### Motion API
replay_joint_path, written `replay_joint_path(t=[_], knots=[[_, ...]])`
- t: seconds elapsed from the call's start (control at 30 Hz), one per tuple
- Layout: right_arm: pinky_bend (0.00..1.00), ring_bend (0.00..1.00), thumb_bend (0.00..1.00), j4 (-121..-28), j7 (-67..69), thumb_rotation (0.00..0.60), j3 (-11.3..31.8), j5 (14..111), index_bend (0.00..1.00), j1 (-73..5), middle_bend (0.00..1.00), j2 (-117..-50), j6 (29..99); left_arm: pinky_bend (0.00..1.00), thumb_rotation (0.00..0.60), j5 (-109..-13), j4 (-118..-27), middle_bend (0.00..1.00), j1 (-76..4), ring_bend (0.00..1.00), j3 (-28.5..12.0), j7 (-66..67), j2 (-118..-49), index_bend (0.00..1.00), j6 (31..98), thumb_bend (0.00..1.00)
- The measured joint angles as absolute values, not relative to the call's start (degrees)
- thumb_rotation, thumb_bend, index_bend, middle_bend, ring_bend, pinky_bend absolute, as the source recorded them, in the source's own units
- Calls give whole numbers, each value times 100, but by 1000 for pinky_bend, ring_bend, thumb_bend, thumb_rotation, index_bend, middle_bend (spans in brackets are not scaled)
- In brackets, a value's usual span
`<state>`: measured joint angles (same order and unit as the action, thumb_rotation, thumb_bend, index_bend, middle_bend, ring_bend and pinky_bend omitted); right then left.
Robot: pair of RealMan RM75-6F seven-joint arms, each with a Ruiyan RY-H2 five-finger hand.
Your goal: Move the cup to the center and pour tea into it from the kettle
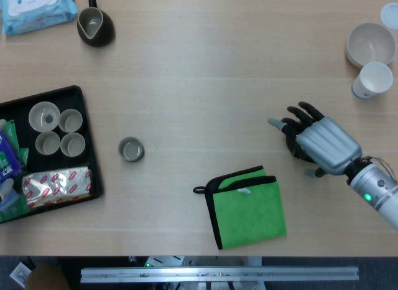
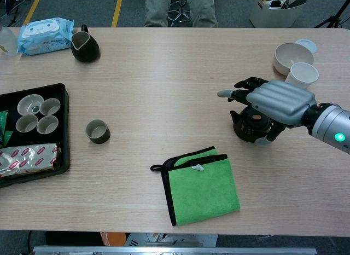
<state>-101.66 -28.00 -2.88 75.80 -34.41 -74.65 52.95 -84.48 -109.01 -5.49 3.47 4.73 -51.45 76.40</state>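
From the head view, the right hand (image 1: 320, 144) hovers spread and empty over the small black round kettle (image 1: 297, 148), while the small grey-green ceramic cup (image 1: 131, 149) stands well to the kettle's left on the wooden tabletop (image 1: 205, 72). The chest view shows the same hand (image 2: 276, 103) just above the kettle (image 2: 251, 123), fingers apart and holding nothing; the cup (image 2: 98, 131) lies far to the kettle's left, beside the black tray (image 2: 64, 129), likelier work for the unseen left hand.

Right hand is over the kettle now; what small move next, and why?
Probably lower the right hand and close it around the kettle: its fingers are spread above the kettle, holding nothing. The cup sits left, untouched.
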Motion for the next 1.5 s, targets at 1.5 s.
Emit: replay_joint_path(t=[1.5], knots=[[0, 54, 0, -9566, -3509, 600, -300, 6854, 0, -3264, 172, -7665, 5569, 16, 600, -8447, -10950, 33, -617, 21, 392, 364, -5144, 52, 7467, 282]])
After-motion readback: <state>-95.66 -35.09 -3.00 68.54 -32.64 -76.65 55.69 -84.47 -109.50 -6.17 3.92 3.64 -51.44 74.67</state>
